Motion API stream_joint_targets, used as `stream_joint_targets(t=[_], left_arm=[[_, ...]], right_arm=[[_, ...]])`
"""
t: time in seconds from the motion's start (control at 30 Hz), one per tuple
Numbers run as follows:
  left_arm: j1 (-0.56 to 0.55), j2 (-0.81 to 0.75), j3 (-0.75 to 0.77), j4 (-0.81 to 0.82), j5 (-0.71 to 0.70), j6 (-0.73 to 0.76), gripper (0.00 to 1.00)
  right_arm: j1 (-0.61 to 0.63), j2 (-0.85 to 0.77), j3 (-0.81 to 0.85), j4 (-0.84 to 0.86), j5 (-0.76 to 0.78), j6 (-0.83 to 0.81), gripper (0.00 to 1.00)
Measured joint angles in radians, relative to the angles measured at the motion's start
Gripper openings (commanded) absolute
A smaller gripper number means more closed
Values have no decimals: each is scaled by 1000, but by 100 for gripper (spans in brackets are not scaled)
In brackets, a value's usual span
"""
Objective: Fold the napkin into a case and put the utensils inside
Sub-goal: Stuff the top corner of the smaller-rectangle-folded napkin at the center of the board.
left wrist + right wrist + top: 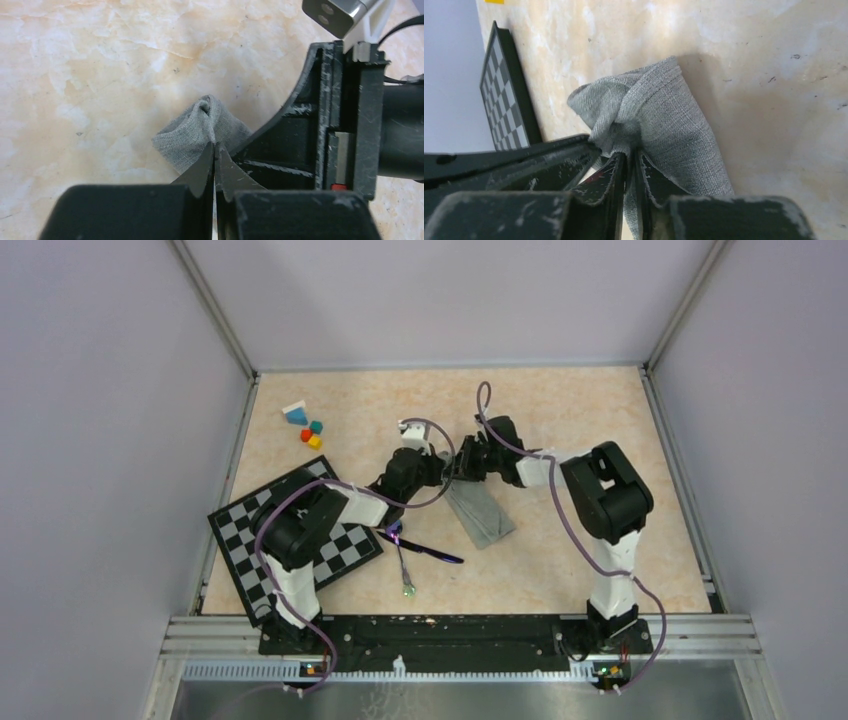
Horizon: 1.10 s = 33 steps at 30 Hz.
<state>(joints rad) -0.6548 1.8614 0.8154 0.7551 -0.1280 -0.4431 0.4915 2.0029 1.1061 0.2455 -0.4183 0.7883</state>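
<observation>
Marble-patterned table point(600, 420) is carrying everything. Nearest the arm bases, the utensils point(425, 552) are lying loose in a V, with nothing holding them. Just beyond, toward 1 o'clock, the napkin point(482, 515) is stretching out as a narrow folded strip, its long axis running from 5 o'clock to 11 o'clock. At that far end the left fingers point(215, 150) and right fingers point(626, 162) are both pinching the bunched cloth, tips almost touching. The free length is trailing toward 5 o'clock from them, and neither arm looks nearer.
</observation>
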Motion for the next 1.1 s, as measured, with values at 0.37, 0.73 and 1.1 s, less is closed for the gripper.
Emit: stream_joint_targets(t=[0.37, 0.73, 1.1], left_arm=[[38, 0, -22, 0, 32, -24, 0], [40, 0, -22, 2, 65, -30, 0], [40, 0, -22, 1, 87, -31, 0]], right_arm=[[-19, -70, 8, -132, -39, -154, 36], [-42, -39, 77, -167, -69, -186, 16], [0, 29, 95, -146, -84, -168, 0]])
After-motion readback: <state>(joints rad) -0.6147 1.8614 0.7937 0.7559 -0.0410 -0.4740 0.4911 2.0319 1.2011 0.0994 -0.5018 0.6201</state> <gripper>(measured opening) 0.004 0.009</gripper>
